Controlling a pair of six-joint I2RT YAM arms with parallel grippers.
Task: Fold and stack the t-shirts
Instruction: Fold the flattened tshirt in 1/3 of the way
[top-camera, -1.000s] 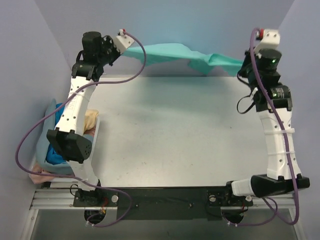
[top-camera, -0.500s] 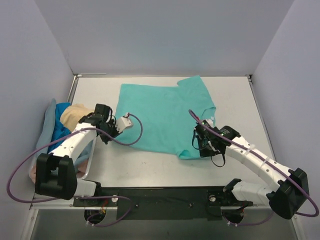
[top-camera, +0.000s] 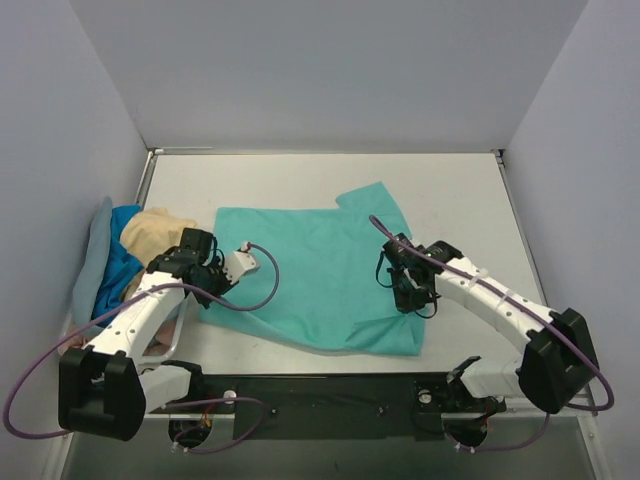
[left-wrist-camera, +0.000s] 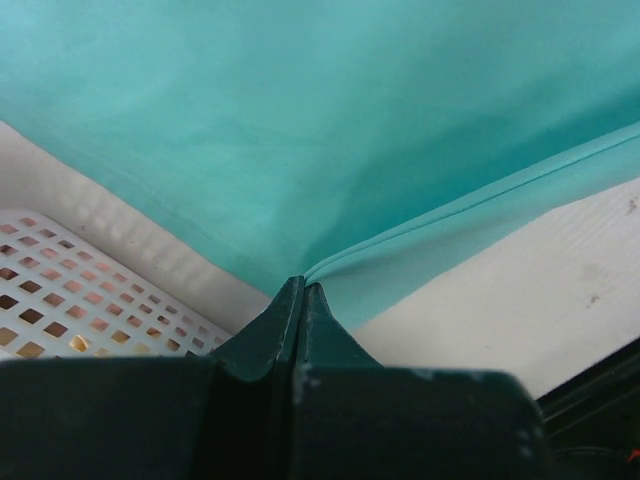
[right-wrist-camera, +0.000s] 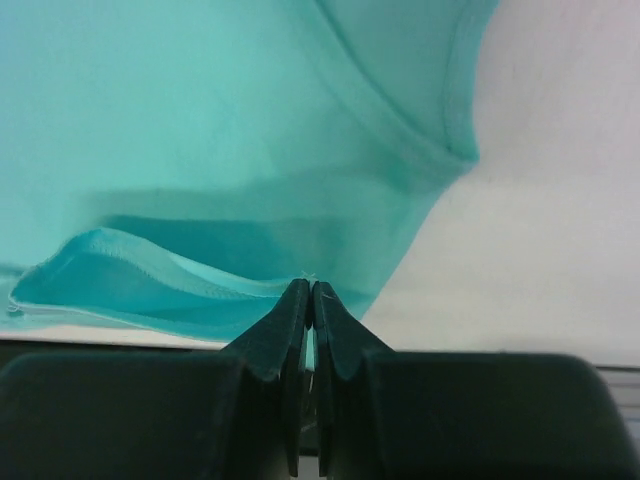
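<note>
The teal-green t-shirt (top-camera: 310, 270) lies spread on the table, one sleeve pointing to the back right. My left gripper (top-camera: 207, 268) is shut on its left edge, beside the basket; the pinched hem shows in the left wrist view (left-wrist-camera: 302, 282). My right gripper (top-camera: 408, 292) is shut on the shirt's right side; the right wrist view (right-wrist-camera: 308, 284) shows cloth between the jaws and a hem fold (right-wrist-camera: 130, 265). The tan-yellow t-shirt (top-camera: 152, 228), the bright blue one (top-camera: 112, 268), the grey-blue one (top-camera: 92, 255) and a pink one (top-camera: 160, 343) sit heaped at the left.
A white perforated basket (left-wrist-camera: 70, 330) holds the heap at the table's left edge (top-camera: 172, 340). Purple cables loop from both arms. Grey walls close in the back and both sides. The black rail (top-camera: 330, 395) runs along the near edge.
A second ago both arms held the teal shirt stretched high at the back. They came down to the table with it, and since half a second ago have drawn it nearer the front edge.
</note>
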